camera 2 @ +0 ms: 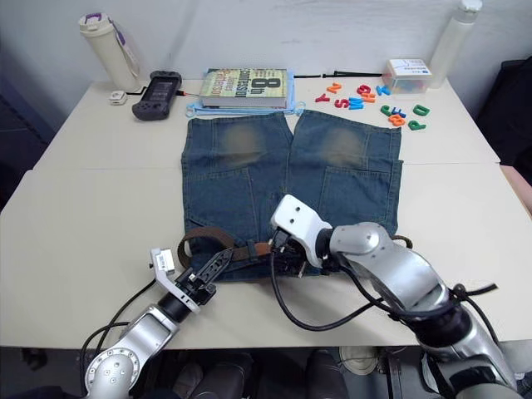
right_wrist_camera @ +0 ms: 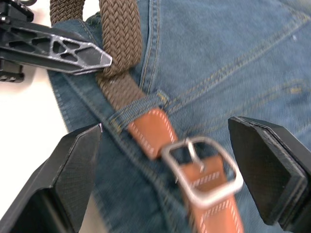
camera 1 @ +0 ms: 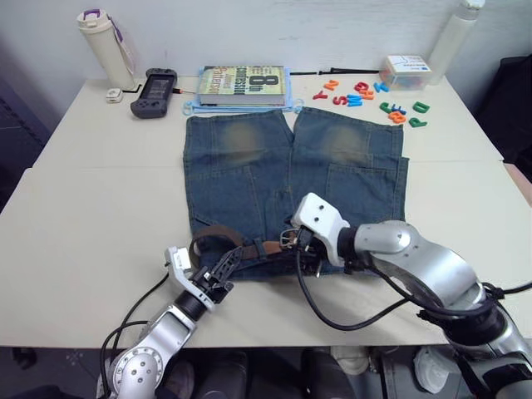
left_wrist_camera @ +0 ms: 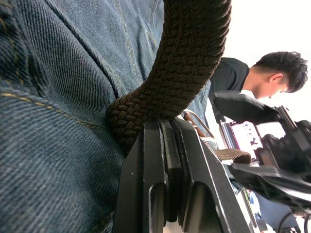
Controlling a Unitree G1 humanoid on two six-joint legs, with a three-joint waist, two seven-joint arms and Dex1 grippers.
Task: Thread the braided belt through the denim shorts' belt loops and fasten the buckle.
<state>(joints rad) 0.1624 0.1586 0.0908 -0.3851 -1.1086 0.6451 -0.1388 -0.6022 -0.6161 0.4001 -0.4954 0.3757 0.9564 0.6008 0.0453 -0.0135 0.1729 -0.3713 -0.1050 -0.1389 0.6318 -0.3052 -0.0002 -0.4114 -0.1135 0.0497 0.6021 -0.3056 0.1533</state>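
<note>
Along the far edge of the tabletop (camera 1: 83,241) are seen a book (camera 1: 243,86), a black handheld device (camera 1: 154,92), a cream bottle (camera 1: 104,46), coloured plastic letters (camera 1: 370,98) and a small box (camera 1: 406,71). The denim shorts (camera 1: 291,183) are laid flat, legs pointing away, waistband at the near edge. The braided belt (camera 1: 218,237) is run along the waistband, its long axis crosswise, and looped up on the left. The buckle (right_wrist_camera: 201,167) is placed flat, its tan end under a belt loop (right_wrist_camera: 133,112). The left gripper (camera 1: 218,270) has its fingers clamped on the woven strap. The right gripper (right_wrist_camera: 180,179) is held over the buckle, fingers wide apart.
</note>
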